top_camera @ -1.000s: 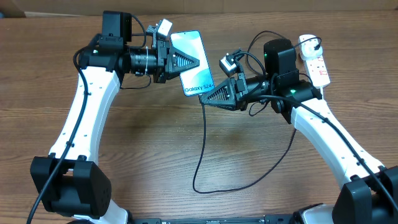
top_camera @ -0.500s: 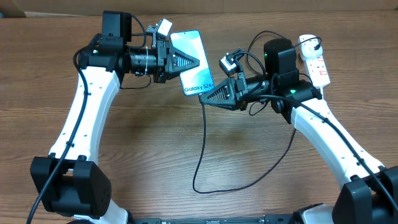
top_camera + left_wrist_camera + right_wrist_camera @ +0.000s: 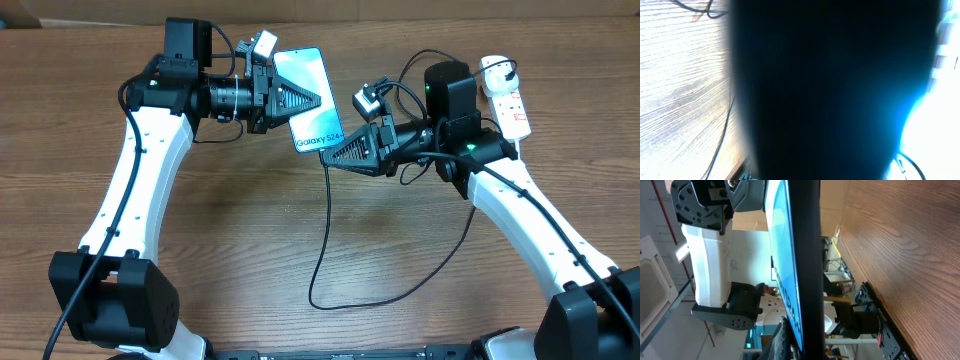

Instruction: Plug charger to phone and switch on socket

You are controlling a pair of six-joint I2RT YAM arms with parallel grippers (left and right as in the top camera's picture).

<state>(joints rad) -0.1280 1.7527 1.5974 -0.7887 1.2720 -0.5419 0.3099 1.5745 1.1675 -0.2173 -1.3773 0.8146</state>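
- The bench lies below both my grippers; only the overhead view shows it whole.
- The socket lies well behind my right gripper.
- The phone is clamped in my left gripper. It is stiff, slick glass, best held by its edges. My right wrist view shows it edge-on; the middle of my left wrist view is blacked out by it.
- The charger, limp and light, hangs from my right gripper, which looks closed on its tip, just beside the phone's lower edge.
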